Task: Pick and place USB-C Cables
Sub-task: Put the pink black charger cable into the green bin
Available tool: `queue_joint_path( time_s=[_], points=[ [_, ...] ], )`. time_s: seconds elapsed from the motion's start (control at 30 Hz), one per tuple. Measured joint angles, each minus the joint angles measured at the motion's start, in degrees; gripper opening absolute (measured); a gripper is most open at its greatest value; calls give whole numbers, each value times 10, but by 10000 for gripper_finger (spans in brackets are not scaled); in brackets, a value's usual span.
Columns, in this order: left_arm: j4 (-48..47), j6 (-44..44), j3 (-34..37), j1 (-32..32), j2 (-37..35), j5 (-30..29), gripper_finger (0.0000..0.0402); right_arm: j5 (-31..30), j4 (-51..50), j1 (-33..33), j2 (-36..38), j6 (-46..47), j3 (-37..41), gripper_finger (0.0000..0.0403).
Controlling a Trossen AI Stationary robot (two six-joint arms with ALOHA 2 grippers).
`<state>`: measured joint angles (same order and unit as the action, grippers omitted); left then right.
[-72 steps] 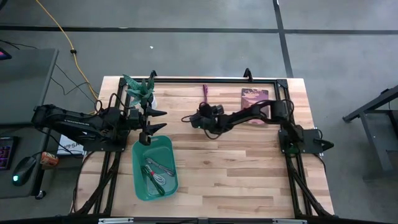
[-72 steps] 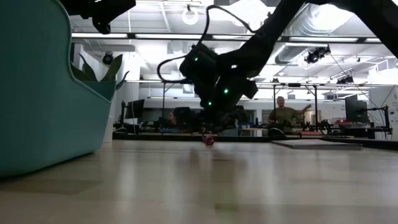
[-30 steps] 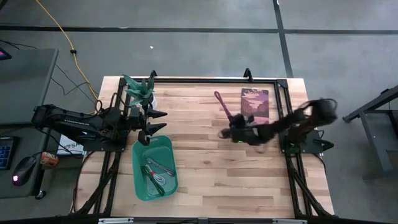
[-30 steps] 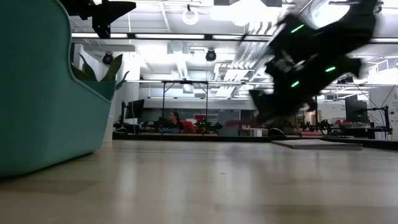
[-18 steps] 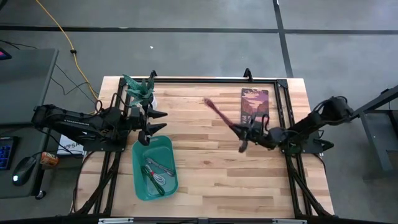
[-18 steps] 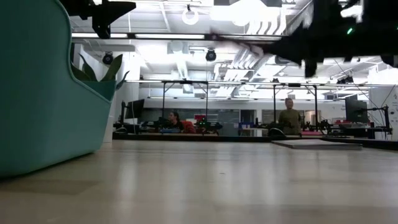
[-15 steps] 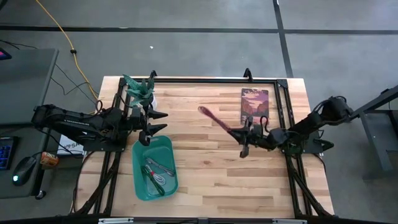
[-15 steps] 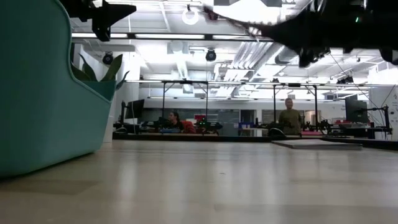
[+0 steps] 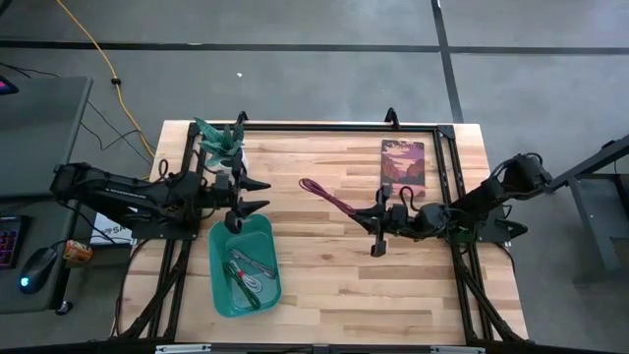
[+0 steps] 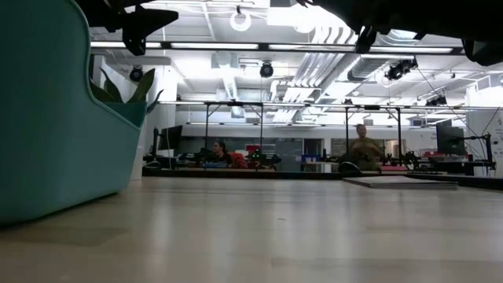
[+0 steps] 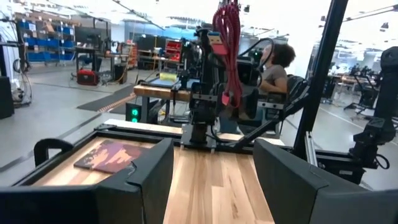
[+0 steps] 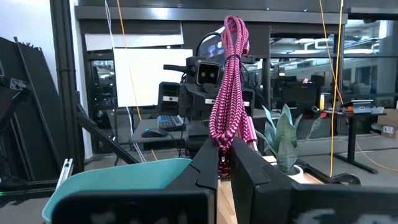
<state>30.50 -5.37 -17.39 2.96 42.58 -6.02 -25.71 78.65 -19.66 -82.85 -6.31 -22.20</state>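
My right gripper point(image 9: 371, 216) is raised over the middle right of the table and is shut on the dark maroon USB-C cable point(image 9: 329, 197). The cable bundle sticks out from it toward the left. In the right wrist view the bundle point(image 12: 227, 93) stands up from between the fingers. Several other cables point(image 9: 251, 275) lie in the bin. My left gripper point(image 9: 260, 195) hangs open above the bin's far edge with nothing between its fingers; its two fingers frame the left wrist view point(image 11: 211, 180). My right gripper pinches one end of the maroon bundle point(image 12: 222, 149) between its two fingers. The fingers come roughly level from the table's right side. The rest of the bundle stands out stiffly beyond the fingertips toward the left and far side, lifted clear of the table.
A book point(image 9: 402, 165) lies at the far right of the table. A potted plant point(image 9: 221, 143) stands at the far left behind the bin. The bin's tall wall point(image 10: 55, 102) fills the low view's left. People move in the room beyond the table.
My right gripper has risen out of the low view's top and turned. The maroon cable's free end has swung from pointing at the far edge round toward the left, and the cable has been lifted clear of the table.
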Motion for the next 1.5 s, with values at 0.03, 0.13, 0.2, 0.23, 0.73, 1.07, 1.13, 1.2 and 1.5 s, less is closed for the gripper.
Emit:
queue_joint_path(
  time_s=[0.03, 0.13, 0.2, 0.23, 0.73, 1.07, 1.13, 1.2, 1.5],
  points=[
    [1, 0, 0, 0, 2, 0, 200, 0, 0, 0, 0, 1, 0, 3],
    [17, 1, 0, 0, 13, 1, 200, 4, 0, 0, 0, 2, 0, 3],
    [43, 6, 0, 0, 24, 8, 200, 5, 0, 1, 0, 2, 0, 3],
    [60, 6, 0, 0, 32, 19, 200, 5, 0, 3, -1, 2, -1, 3],
    [295, 36, -26, -27, 250, 59, 299, 53, -4, 32, -155, 3, -151, 2],
    [298, 11, -71, -36, 298, 12, 317, 70, -20, 33, -167, 3, -173, 2],
    [301, 10, -75, -38, 305, 7, 317, 68, -29, 33, -167, 6, -173, 2],
    [324, 7, -76, -38, 313, 6, 317, 65, -34, 33, -167, 9, -173, 2],
    [415, 1, -76, -50, 350, -28, 317, 64, -53, 33, -167, 18, -173, 2]
  ],
)
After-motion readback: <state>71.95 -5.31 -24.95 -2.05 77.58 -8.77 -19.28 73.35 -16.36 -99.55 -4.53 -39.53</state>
